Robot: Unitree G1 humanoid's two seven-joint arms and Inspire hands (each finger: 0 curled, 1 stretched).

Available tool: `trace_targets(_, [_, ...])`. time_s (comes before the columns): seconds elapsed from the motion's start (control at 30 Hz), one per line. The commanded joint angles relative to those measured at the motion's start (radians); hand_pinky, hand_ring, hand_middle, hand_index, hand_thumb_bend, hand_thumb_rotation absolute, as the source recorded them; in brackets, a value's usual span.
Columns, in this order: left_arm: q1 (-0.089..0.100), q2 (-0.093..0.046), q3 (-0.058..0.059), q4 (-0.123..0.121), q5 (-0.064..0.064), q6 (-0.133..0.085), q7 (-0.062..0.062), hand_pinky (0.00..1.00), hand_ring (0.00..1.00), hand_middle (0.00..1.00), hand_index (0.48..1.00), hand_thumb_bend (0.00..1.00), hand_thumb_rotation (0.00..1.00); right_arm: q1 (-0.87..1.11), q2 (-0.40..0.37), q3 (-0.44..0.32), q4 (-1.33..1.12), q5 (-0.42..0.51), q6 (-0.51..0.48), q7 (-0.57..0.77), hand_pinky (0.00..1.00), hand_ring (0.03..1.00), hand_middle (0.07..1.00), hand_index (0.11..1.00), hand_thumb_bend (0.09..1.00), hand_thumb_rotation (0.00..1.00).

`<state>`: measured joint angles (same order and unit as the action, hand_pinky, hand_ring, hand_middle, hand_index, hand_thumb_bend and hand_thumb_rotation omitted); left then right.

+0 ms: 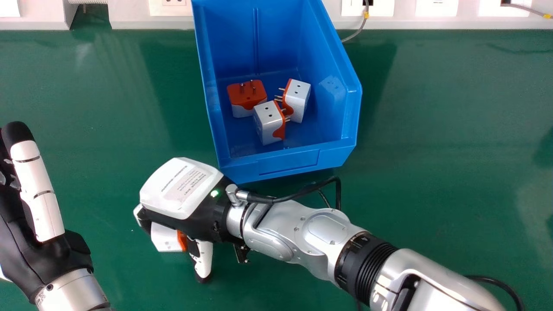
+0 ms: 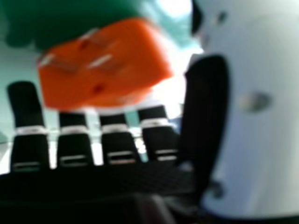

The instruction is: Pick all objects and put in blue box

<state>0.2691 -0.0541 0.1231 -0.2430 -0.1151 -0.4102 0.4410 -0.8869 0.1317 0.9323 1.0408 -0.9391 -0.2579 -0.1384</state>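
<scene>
My right hand (image 1: 181, 190) is palm-down in front of the blue box (image 1: 288, 163), its fingers and thumb around a white and orange plug adapter (image 1: 166, 238) that sticks out beneath it. In the right hand view, the adapter's orange pin side (image 2: 105, 65) faces the camera; my right hand (image 2: 74, 144) has fairly straight fingers, several tips covered by the adapter, and a narrow gap before the thumb. The hand reads as open. Inside the box lie an upturned orange and white adapter (image 1: 247, 95) and two more adapters, one (image 1: 268, 122) in front of the other (image 1: 297, 98). My left hand (image 1: 39, 194) rests open at the left edge.
Behind the green table (image 1: 432, 129) runs a pale ledge with sockets (image 1: 367, 7), a grey cable (image 1: 356, 32) hanging from it beside the box. A black cable (image 1: 298, 194) loops off my right wrist close to the box's front wall. Green surface surrounds the box.
</scene>
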Motion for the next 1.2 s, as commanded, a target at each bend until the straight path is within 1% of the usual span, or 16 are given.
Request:
trace_targets(0.0, [-0.015, -0.072, 0.0, -0.015, 0.017, -0.017, 0.004, 0.94, 0.96, 0.97, 0.974, 0.57, 0.71, 0.003, 0.045, -0.017, 0.042, -0.007, 0.049, -0.045, 0.37, 0.455, 0.566, 0.541, 0.555, 0.0])
trace_targets(0.07, [-0.015, -0.072, 0.0, -0.017, 0.016, -0.014, 0.005, 0.94, 0.96, 0.97, 0.974, 0.57, 0.72, 0.006, 0.038, -0.017, 0.044, 0.003, 0.044, -0.091, 0.36, 0.444, 0.555, 0.535, 0.547, 0.0])
trace_targets(0.13, [-0.015, -0.068, 0.0, -0.013, 0.018, -0.014, 0.003, 0.94, 0.96, 0.98, 0.976, 0.57, 0.72, 0.008, 0.034, -0.019, 0.047, 0.009, 0.045, -0.134, 0.35, 0.427, 0.542, 0.513, 0.528, 0.0])
trace_targets(0.27, [-0.022, -0.075, -0.001, -0.009, 0.024, -0.013, 0.012, 0.93, 0.96, 0.97, 0.966, 0.57, 0.72, 0.006, 0.029, -0.035, 0.06, 0.029, 0.027, -0.178, 0.35, 0.413, 0.524, 0.506, 0.517, 0.0])
trace_targets(0.3, [-0.022, -0.074, -0.002, -0.007, 0.025, -0.016, 0.011, 0.93, 0.96, 0.97, 0.966, 0.57, 0.72, 0.005, 0.027, -0.037, 0.063, 0.031, 0.023, -0.184, 0.35, 0.413, 0.524, 0.506, 0.517, 0.0])
trace_targets(0.37, [-0.02, -0.068, -0.003, -0.003, 0.028, -0.02, 0.005, 0.93, 0.96, 0.98, 0.968, 0.57, 0.72, 0.003, 0.022, -0.037, 0.065, 0.03, 0.017, -0.196, 0.35, 0.412, 0.522, 0.505, 0.516, 0.0])
trace_targets(0.43, [-0.019, -0.068, -0.004, -0.003, 0.031, -0.018, 0.005, 0.94, 0.96, 0.98, 0.972, 0.57, 0.73, 0.004, 0.019, -0.038, 0.062, 0.029, 0.013, -0.202, 0.35, 0.415, 0.519, 0.505, 0.516, 0.0])
trace_targets(0.57, [-0.022, -0.07, -0.007, -0.005, 0.03, -0.014, 0.009, 0.94, 0.97, 0.98, 0.973, 0.56, 0.73, 0.013, 0.014, -0.048, 0.051, 0.037, -0.002, -0.212, 0.35, 0.415, 0.519, 0.504, 0.516, 0.0])
trace_targets(0.67, [-0.024, -0.073, -0.009, -0.007, 0.033, -0.011, 0.014, 0.94, 0.97, 0.99, 0.974, 0.56, 0.73, 0.018, 0.01, -0.045, 0.044, 0.028, -0.006, -0.233, 0.35, 0.414, 0.519, 0.503, 0.516, 0.0])
trace_targets(0.77, [-0.021, -0.073, -0.014, -0.009, 0.027, -0.015, 0.011, 0.95, 0.97, 0.99, 0.977, 0.55, 0.74, 0.031, -0.005, -0.056, 0.013, 0.034, -0.027, -0.25, 0.33, 0.408, 0.503, 0.514, 0.515, 0.0])
trace_targets(0.87, [-0.019, -0.073, -0.018, -0.01, 0.036, -0.015, 0.014, 0.95, 0.98, 0.99, 0.977, 0.55, 0.74, 0.067, -0.048, -0.087, -0.081, 0.056, -0.065, -0.237, 0.32, 0.404, 0.494, 0.521, 0.515, 0.0])
trace_targets(0.93, [-0.016, -0.073, -0.022, -0.012, 0.038, -0.016, 0.013, 0.95, 0.98, 0.99, 0.978, 0.55, 0.74, 0.126, -0.1, -0.119, -0.214, 0.075, -0.072, -0.201, 0.32, 0.405, 0.493, 0.522, 0.515, 0.0])
trace_targets(0.97, [-0.016, -0.073, -0.023, -0.013, 0.038, -0.016, 0.012, 0.95, 0.98, 0.99, 0.981, 0.55, 0.75, 0.149, -0.117, -0.131, -0.266, 0.081, -0.071, -0.18, 0.32, 0.427, 0.498, 0.533, 0.504, 0.0])
trace_targets(1.03, [-0.018, -0.072, -0.022, -0.013, 0.038, -0.013, 0.013, 0.95, 0.98, 0.99, 0.981, 0.55, 0.75, 0.217, -0.17, -0.17, -0.411, 0.132, -0.089, -0.108, 0.32, 0.427, 0.498, 0.533, 0.504, 0.0])
trace_targets(1.1, [-0.021, -0.073, -0.021, -0.014, 0.044, -0.002, 0.02, 0.96, 0.98, 0.99, 0.983, 0.55, 0.76, 0.275, -0.218, -0.207, -0.532, 0.191, -0.128, -0.052, 0.31, 0.433, 0.498, 0.539, 0.5, 0.0])
trace_targets(1.17, [-0.026, -0.071, -0.021, -0.011, 0.047, 0.003, 0.023, 0.94, 0.98, 0.99, 0.979, 0.54, 0.77, 0.319, -0.254, -0.239, -0.637, 0.231, -0.157, -0.009, 0.32, 0.435, 0.493, 0.535, 0.496, 0.0])
